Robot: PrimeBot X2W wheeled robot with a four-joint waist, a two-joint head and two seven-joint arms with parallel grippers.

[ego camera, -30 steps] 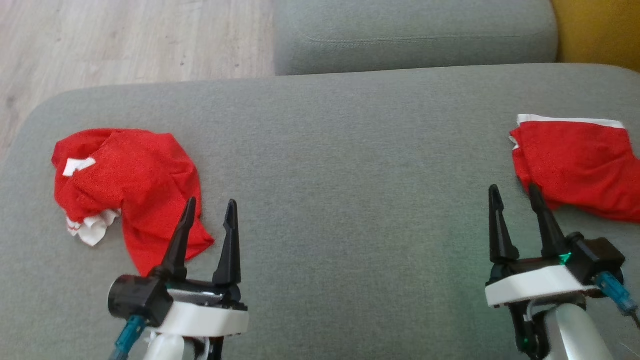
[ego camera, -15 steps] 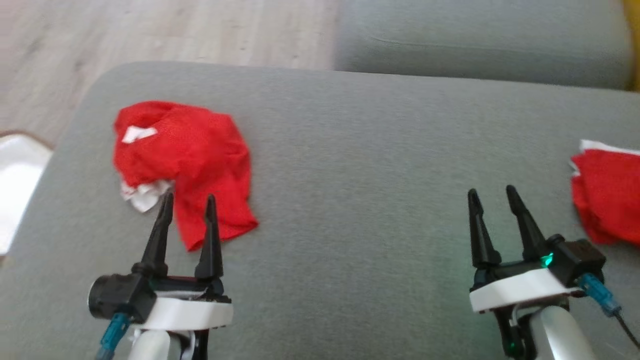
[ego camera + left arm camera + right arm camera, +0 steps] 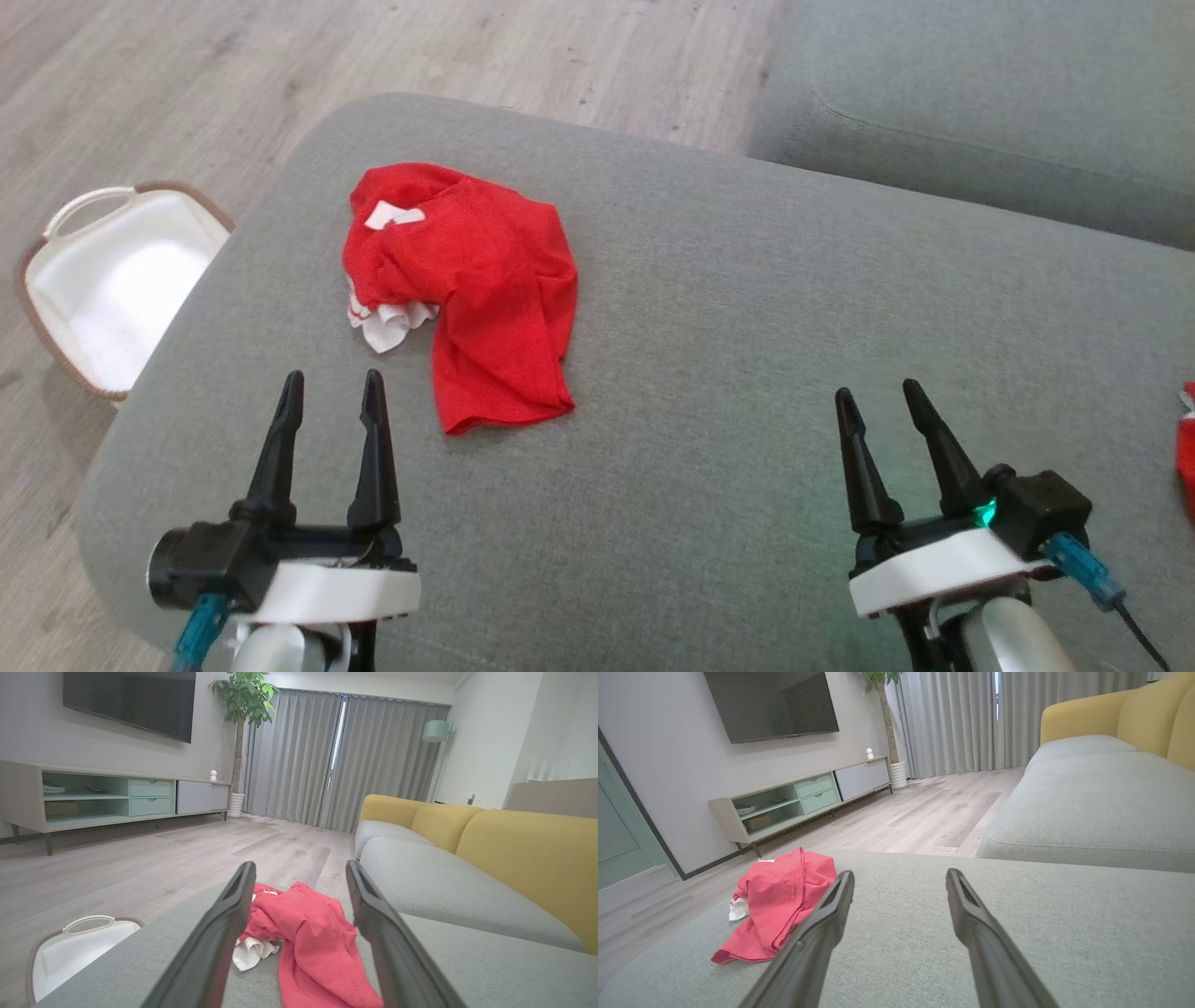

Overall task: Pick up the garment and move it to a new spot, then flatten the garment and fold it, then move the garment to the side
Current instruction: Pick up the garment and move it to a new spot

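**Head view.** The red garment lies crumpled in the upper-left part of the frame, on the grey sofa seat, with white trim bunched at its left edge. The left gripper stands at the lower left, jaws fully apart and empty. Its fingertips stop short of the cloth, just left of the lower hem. The right gripper stands at the lower right, likewise spread wide and holding nothing, well apart from the garment. A second red cloth shows at the right edge, and a white basket sits on the floor at the left edge.

**Progress, as judged.** 0 of the 3 stages appear done. The garment is unlifted, unflattened and unfolded. Picking up, relocating, spreading, folding and setting aside all remain.
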